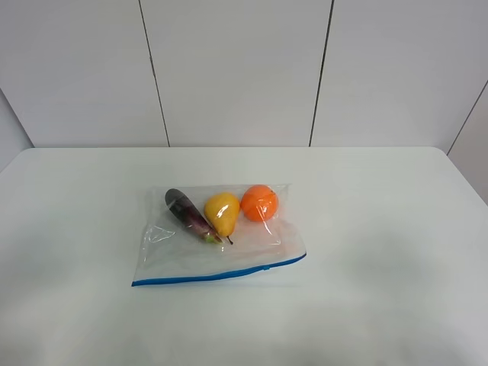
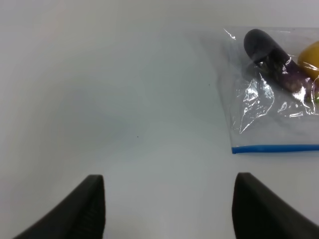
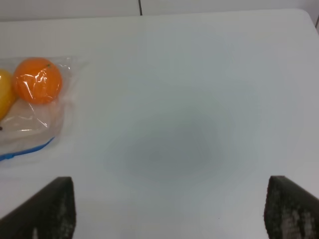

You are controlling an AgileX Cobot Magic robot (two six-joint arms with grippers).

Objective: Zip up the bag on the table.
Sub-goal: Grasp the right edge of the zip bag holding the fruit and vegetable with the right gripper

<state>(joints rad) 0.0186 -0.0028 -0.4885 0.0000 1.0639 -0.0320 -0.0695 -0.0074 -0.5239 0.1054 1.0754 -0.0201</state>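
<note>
The clear plastic bag (image 1: 252, 248) lies flat in the middle of the white table (image 1: 381, 229). Its blue zipper strip (image 1: 217, 274) runs along the near edge. Inside are a purple eggplant (image 1: 188, 214), a yellow pear (image 1: 222, 213) and an orange (image 1: 259, 202). Neither arm shows in the exterior high view. My left gripper (image 2: 169, 204) is open and empty over bare table, beside the bag's eggplant corner (image 2: 249, 119). My right gripper (image 3: 169, 214) is open wide and empty, apart from the bag's orange end (image 3: 37, 80).
A white panelled wall (image 1: 236, 69) stands behind the table's far edge. The table's rounded far right corner (image 3: 304, 12) shows in the right wrist view.
</note>
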